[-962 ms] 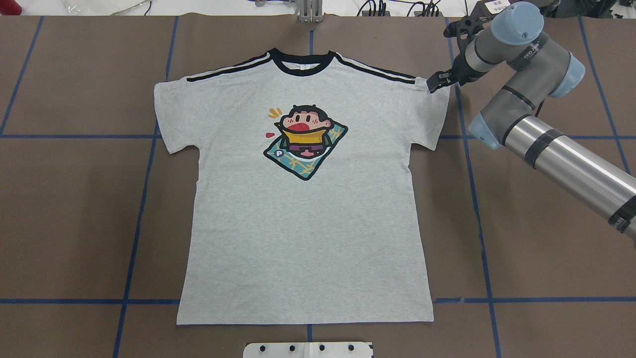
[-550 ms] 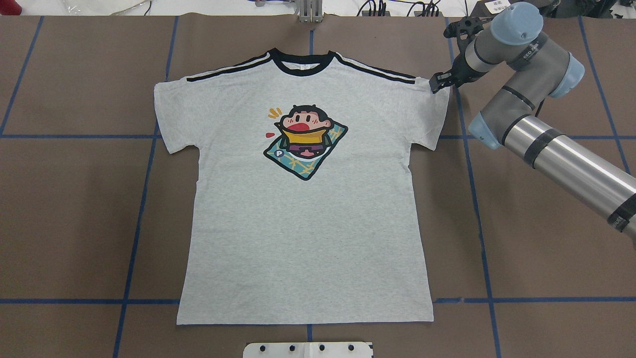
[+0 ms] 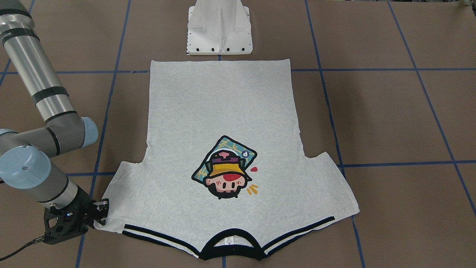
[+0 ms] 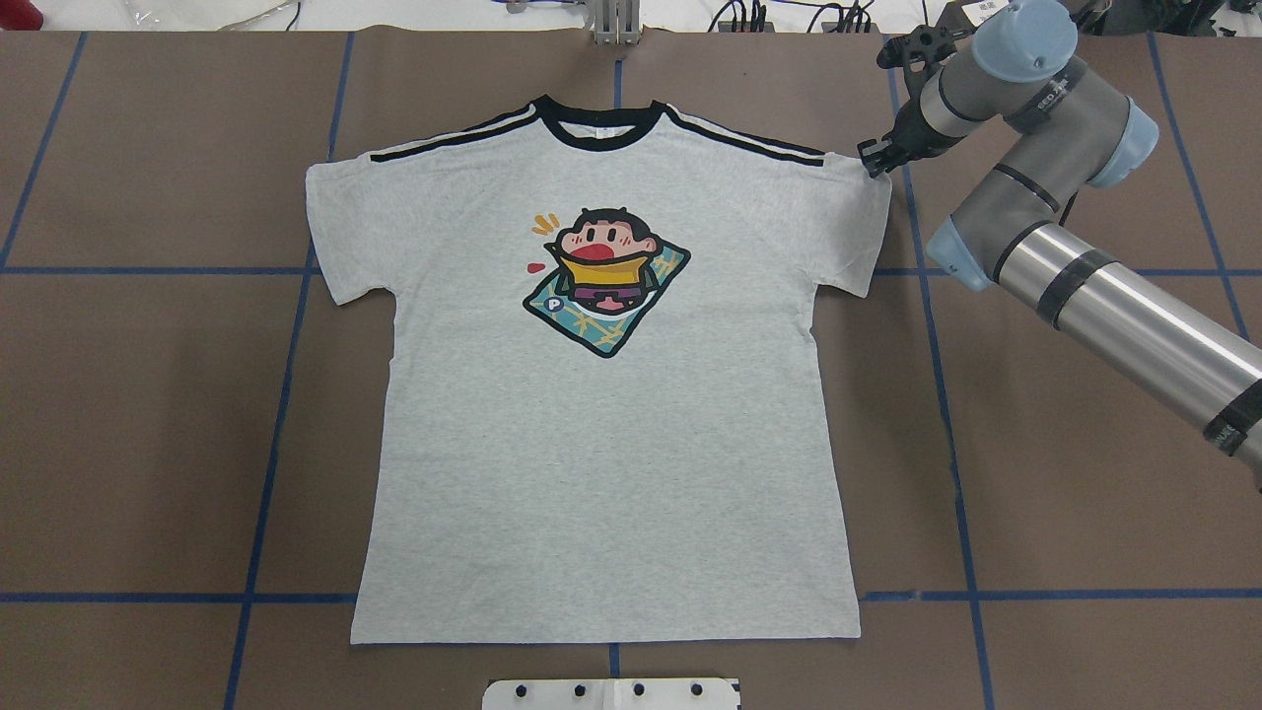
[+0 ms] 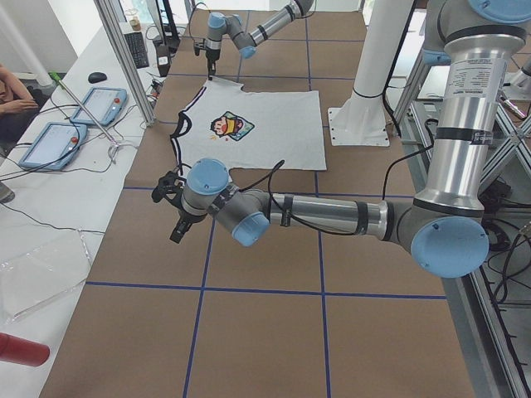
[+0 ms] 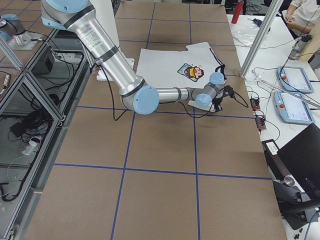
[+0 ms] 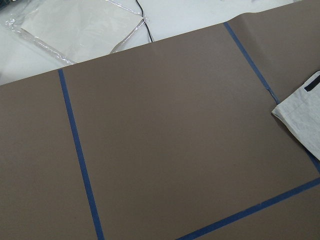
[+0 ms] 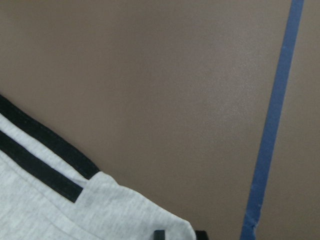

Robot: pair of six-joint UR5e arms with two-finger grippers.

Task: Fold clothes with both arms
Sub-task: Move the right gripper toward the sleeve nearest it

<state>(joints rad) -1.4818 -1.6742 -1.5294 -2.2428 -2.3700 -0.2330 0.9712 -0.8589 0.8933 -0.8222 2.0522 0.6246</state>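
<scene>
Zero folds: T-shirt (image 4: 601,444) flat; our right gripper (image 4: 873,163), jaws apart astride sleeve corner (image 8: 145,217); left gripper (image 5: 176,225), open and empty, raised above the table.

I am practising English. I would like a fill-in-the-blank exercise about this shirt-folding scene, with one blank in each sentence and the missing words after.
The T-shirt lies flat with its cartoon print facing ___.
The right end effector is at the corner of a short ___.
The shirt's collar is ___ in colour.
The tape lines on the table are ___.
Missing words: up; sleeve; black; blue.
</scene>
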